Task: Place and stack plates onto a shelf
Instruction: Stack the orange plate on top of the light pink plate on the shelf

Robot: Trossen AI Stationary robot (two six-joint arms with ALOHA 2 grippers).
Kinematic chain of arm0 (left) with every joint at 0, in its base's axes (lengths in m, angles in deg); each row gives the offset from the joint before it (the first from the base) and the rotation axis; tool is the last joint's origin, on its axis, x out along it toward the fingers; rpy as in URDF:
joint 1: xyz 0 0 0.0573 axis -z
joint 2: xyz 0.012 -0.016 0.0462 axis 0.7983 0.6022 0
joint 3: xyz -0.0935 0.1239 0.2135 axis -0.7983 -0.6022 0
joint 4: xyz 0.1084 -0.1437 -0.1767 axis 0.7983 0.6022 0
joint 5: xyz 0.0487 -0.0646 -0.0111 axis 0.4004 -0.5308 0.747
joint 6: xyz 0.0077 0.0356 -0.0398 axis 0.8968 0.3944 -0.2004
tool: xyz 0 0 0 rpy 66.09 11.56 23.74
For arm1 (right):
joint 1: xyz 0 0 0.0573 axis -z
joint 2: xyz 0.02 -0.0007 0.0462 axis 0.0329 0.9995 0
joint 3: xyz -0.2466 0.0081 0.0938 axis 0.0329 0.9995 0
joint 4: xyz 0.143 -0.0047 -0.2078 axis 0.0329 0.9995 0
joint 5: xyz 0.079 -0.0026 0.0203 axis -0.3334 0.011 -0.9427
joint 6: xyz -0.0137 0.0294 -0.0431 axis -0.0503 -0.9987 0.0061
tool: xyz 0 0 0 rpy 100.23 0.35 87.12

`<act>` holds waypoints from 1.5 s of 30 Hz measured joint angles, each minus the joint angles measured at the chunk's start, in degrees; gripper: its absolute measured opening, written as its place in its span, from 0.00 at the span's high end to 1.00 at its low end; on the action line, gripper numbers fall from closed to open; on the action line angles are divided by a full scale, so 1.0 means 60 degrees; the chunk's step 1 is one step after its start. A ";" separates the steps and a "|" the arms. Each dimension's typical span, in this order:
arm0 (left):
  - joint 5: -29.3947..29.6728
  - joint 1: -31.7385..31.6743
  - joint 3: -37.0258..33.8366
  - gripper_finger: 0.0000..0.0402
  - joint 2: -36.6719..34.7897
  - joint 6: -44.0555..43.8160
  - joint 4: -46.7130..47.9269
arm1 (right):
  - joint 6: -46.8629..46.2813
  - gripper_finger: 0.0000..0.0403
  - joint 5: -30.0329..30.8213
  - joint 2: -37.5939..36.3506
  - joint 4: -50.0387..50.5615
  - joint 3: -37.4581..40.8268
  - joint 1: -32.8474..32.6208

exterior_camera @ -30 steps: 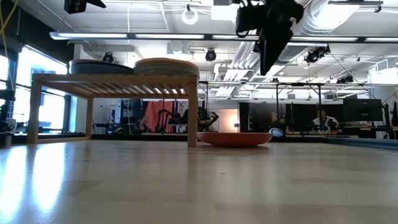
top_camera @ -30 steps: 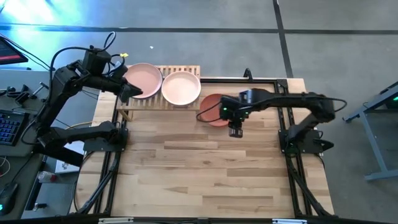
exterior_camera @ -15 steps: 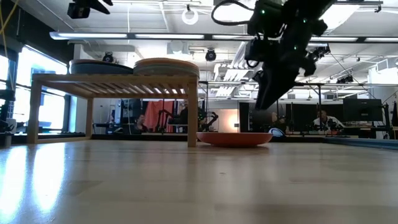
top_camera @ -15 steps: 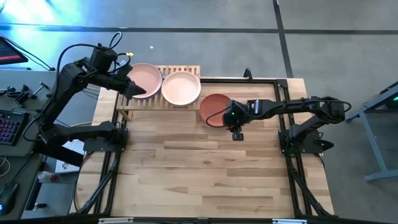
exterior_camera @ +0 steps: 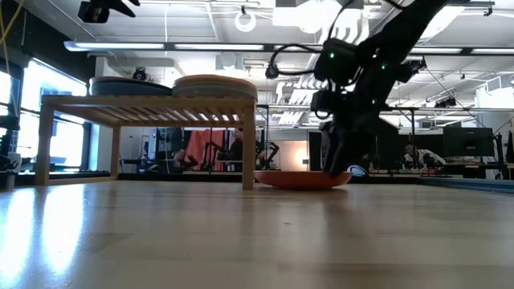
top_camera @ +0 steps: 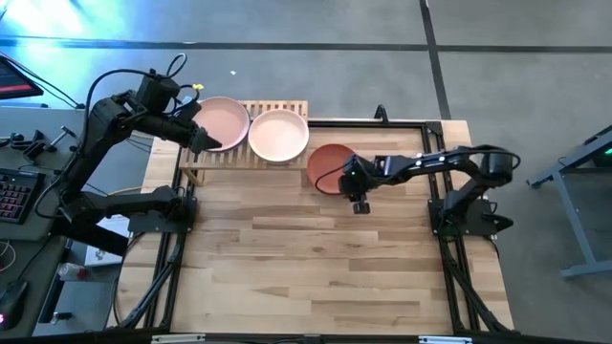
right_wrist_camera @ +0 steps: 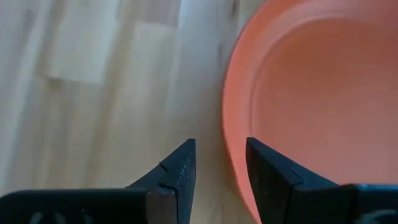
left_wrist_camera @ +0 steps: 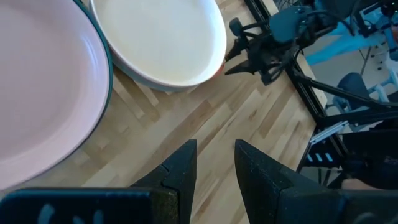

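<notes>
The terracotta plate (top_camera: pixel 328 164) lies flat on the table just right of the shelf (top_camera: pixel 287 108), and also shows in the low view (exterior_camera: pixel 301 179). My right gripper (top_camera: pixel 359 196) is open and low at its near right rim (right_wrist_camera: pixel 233 134); one finger is over the bare table, the other over the plate's inside. On the shelf stand two stacks, one topped by a pink plate (top_camera: pixel 222 121) and one by a pale peach plate (top_camera: pixel 279 134). My left gripper (left_wrist_camera: pixel 214 163) is open and hovers above the shelf's left end (top_camera: pixel 196 139), touching nothing. My right gripper comes down at the terracotta plate's near right rim (right_wrist_camera: pixel 231 149) from above, with its fingers on either side of the rim. Whether a fingertip (right_wrist_camera: pixel 267 171) touches the plate, I cannot tell. The plate lies flat on the table.
The shelf (exterior_camera: pixel 144 103) stands at the table's far left, its leg close to the terracotta plate. A black frame rail (top_camera: pixel 421 122) runs along the far and right edges. Bare planks (top_camera: pixel 316 268) stretch across the table's near half.
My right gripper has come down from well above the table to the terracotta plate's near right rim, the arm stretching lower and farther left. The plate has stayed where it was.
</notes>
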 joint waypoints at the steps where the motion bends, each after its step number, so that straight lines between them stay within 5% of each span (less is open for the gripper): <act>1: 0.0013 0.0000 0.0000 0.76 0.0000 0.0000 0.0022 | 0.0042 0.71 0.0137 0.0153 -0.0055 -0.0004 0.0018; 10: 0.0020 0.0000 0.0000 0.76 0.0000 -0.0004 0.0037 | 0.0059 0.73 0.1039 0.0792 -0.0142 -0.0029 0.0027; 18: 0.0020 -0.0004 0.0000 0.76 0.0004 0.0019 0.0037 | -0.0506 0.98 0.1248 0.0756 0.0358 -0.0400 -0.0104; 25: 0.0027 -0.0002 0.0000 0.76 0.0004 0.0196 0.0068 | -0.0848 0.99 0.1673 0.0778 0.1811 -0.1623 -0.0249; 45: 0.0027 -0.0004 0.0000 0.76 0.0004 0.1545 0.0122 | -0.5123 1.00 0.3104 0.0778 0.7403 -0.4797 -0.1315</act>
